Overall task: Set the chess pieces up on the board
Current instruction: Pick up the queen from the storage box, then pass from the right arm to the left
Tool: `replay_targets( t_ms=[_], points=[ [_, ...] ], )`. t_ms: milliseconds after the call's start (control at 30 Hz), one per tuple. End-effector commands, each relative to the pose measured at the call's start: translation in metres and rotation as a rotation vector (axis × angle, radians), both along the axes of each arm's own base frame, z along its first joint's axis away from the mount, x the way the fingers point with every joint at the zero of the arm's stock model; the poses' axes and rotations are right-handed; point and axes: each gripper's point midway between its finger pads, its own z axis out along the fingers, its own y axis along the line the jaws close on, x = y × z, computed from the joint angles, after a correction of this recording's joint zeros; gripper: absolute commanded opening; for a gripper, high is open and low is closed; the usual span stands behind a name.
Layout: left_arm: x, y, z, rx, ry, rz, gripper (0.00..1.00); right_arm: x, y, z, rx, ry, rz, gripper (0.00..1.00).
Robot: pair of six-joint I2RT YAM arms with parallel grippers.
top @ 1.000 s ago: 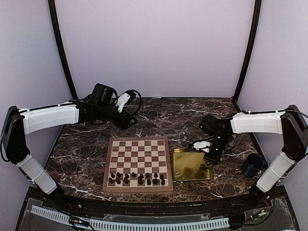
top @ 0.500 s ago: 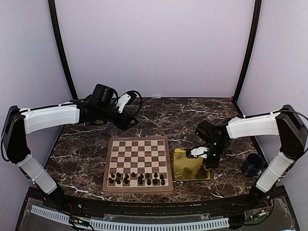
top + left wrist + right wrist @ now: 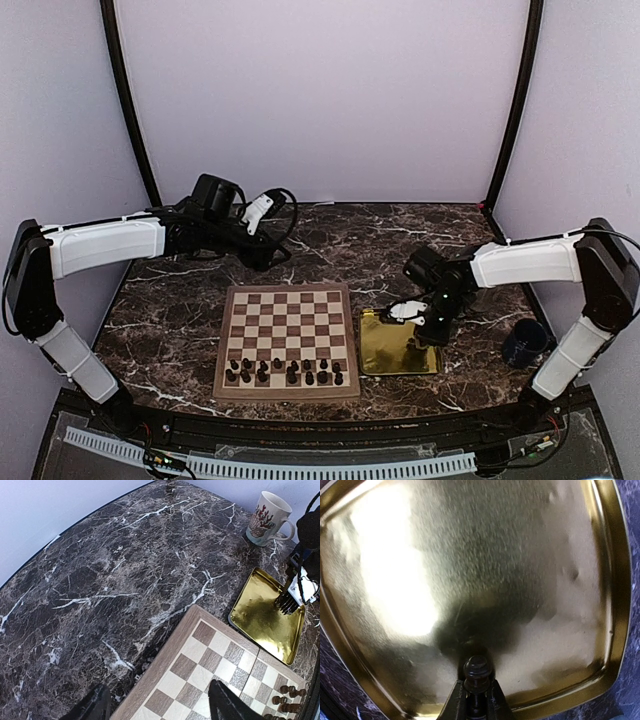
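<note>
The wooden checkered board (image 3: 288,340) lies at the table's centre; several dark chess pieces (image 3: 285,372) stand in its two nearest rows. My right gripper (image 3: 476,697) is shut on one dark chess piece (image 3: 478,672) and holds it in the gold tray (image 3: 485,580). In the top view that gripper (image 3: 418,338) hangs over the tray (image 3: 385,350), right of the board. My left gripper (image 3: 157,705) is open and empty, hovering over the marble just beyond the board's far edge; in the top view it (image 3: 272,252) sits behind the board.
A white mug with a red pattern (image 3: 267,512) stands on the marble at the far right. A dark blue cup (image 3: 523,343) sits near the right arm's base. Black frame posts stand at both back corners.
My right gripper dipped into the gold tray and closed on a chess piece. The left arm has stayed still.
</note>
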Motion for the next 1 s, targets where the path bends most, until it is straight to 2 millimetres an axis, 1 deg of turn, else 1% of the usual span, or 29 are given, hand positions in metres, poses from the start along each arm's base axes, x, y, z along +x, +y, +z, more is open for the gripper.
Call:
replay_targets(
  t_ms=[0,67,100,167,267,400,433,467,500,533,700,867,967],
  points=[
    [-0.016,-0.015,0.02,-0.102,-0.007,-0.107,0.69,0.011,0.045,0.032,0.224,-0.035,0.024,0.06],
    [-0.021,-0.019,0.025,-0.131,-0.009,-0.135,0.69,0.013,0.056,0.042,0.274,-0.038,0.035,0.05],
    [-0.03,-0.027,0.026,-0.142,-0.01,-0.165,0.69,0.015,0.062,0.047,0.302,-0.041,0.041,0.05],
    [-0.037,-0.033,0.03,-0.164,-0.009,-0.192,0.68,0.017,0.074,0.059,0.359,-0.041,0.055,0.04],
    [-0.047,-0.042,0.036,-0.209,0.003,-0.225,0.67,0.021,0.094,0.081,0.46,-0.04,0.077,0.04],
    [-0.061,-0.057,0.041,-0.303,0.065,-0.267,0.67,0.028,0.118,0.108,0.573,-0.032,0.093,0.04],
    [-0.062,-0.06,0.042,-0.328,0.082,-0.269,0.67,0.028,0.122,0.11,0.587,-0.022,0.093,0.04],
    [-0.063,-0.063,0.043,-0.359,0.102,-0.268,0.66,0.033,0.129,0.123,0.621,-0.032,0.1,0.04],
    [-0.064,-0.065,0.043,-0.389,0.127,-0.262,0.66,0.034,0.134,0.131,0.645,-0.032,0.105,0.04],
    [-0.063,-0.067,0.041,-0.417,0.152,-0.249,0.65,0.035,0.139,0.128,0.651,-0.012,0.103,0.04],
    [-0.065,-0.076,0.04,-0.563,0.248,-0.226,0.63,0.039,0.155,0.144,0.715,0.017,0.112,0.05],
    [-0.072,-0.09,0.035,-0.628,0.304,-0.236,0.63,0.04,0.16,0.148,0.732,0.04,0.112,0.06],
    [-0.077,-0.102,0.028,-0.643,0.344,-0.255,0.59,0.039,0.161,0.149,0.737,0.047,0.111,0.06]
  ],
)
